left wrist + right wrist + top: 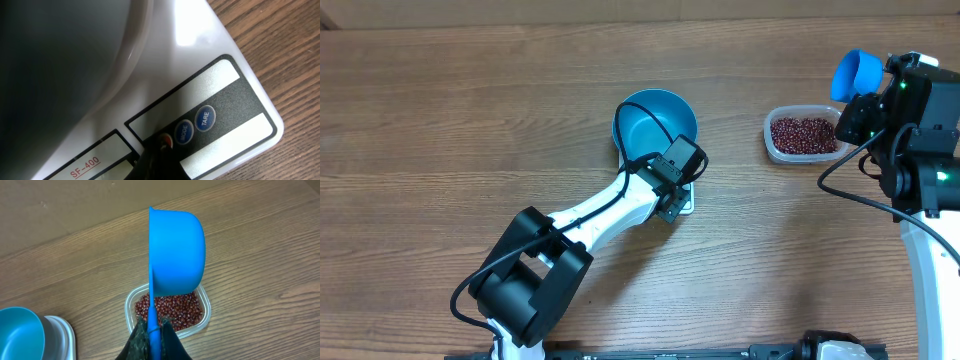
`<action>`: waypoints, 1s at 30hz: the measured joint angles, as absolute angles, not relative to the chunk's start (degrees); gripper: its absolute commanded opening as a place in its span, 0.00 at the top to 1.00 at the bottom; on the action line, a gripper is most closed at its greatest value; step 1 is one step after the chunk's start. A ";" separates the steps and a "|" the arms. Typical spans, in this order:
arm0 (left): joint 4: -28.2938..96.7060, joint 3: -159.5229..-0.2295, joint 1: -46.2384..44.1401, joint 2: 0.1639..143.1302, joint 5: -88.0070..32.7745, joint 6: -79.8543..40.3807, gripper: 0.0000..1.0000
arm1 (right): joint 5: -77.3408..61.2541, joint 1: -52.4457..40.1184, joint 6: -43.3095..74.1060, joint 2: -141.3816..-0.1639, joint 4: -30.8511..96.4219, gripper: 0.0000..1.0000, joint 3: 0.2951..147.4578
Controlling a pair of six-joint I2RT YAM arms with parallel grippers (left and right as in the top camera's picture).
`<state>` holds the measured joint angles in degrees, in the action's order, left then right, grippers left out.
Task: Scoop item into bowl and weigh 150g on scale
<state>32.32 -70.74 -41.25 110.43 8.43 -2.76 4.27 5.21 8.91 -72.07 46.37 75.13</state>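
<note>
Overhead: The blue bowl (655, 122) sits on the scale (687, 203) at mid-tabletop (470, 120); only the scale's near edge shows past the bowl. The left arm reaches in from the near left, and the left hand (670, 207) lies over that near edge, right beside the bowl. To the right, well apart from the bowl, stands a clear tub (772, 140) holding the beans (805, 135). The right hand (868, 100) is at the far right, holding a blue scoop (855, 72) just right of the tub.

Left wrist: Close on the front panel of the scale (200, 45). The left hand (152, 157) has its fingers together, dark tip on a red button (166, 141). Next along the panel are the MODE button (183, 132) and the TARE button (205, 118). The bowl (55, 60) fills the upper left as a blurred grey mass.

Right wrist: The right hand (152, 332) is clamped on the handle of the scoop (177, 255). The scoop is tipped on its side, above the tub (206, 311). The beans (172, 307) lie in the tub. At the lower left edge are the bowl (17, 332) and a corner of the scale (62, 335).
</note>
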 measured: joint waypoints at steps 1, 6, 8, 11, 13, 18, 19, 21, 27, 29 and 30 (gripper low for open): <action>32.32 -70.74 -41.25 110.43 8.43 -2.76 0.96 | 4.27 5.21 8.93 -72.07 46.35 0.97 75.13; 32.14 -70.74 -41.25 110.43 8.43 -2.76 0.96 | 4.25 5.21 8.93 -72.07 46.35 0.97 75.13; 31.92 -70.74 -41.23 110.43 8.43 -2.76 0.96 | 4.27 5.21 8.93 -72.07 46.35 0.97 75.13; 31.40 -70.74 -41.23 110.45 8.43 -2.76 0.96 | 4.27 5.21 8.93 -72.07 46.39 0.97 75.13; 31.24 -70.74 -41.23 110.50 8.45 -2.76 0.96 | 4.29 5.21 8.91 -72.07 46.37 0.97 75.13; 31.24 -70.74 -41.23 110.50 8.43 -2.76 0.96 | 4.27 5.21 8.93 -72.07 46.37 0.97 75.13; 31.24 -70.74 -41.23 110.50 8.40 -2.76 0.96 | 4.27 5.21 8.91 -72.07 46.37 0.97 75.13; 31.22 -70.74 -41.23 110.50 8.36 -2.79 0.96 | 4.27 5.21 8.91 -72.07 46.35 0.96 75.13; 31.24 -70.74 -41.23 110.50 8.27 -2.76 0.96 | 4.27 5.21 8.93 -72.07 46.37 0.97 75.13; 31.20 -70.74 -41.23 110.50 8.16 -2.81 0.96 | 4.27 5.21 8.91 -72.07 46.41 0.97 75.13; 31.20 -70.74 -41.23 110.50 8.16 -2.81 0.96 | 4.29 5.21 8.95 -72.07 46.41 0.97 75.13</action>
<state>31.20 -70.74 -41.23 110.50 8.16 -2.81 4.29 5.21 8.95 -72.07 46.41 75.13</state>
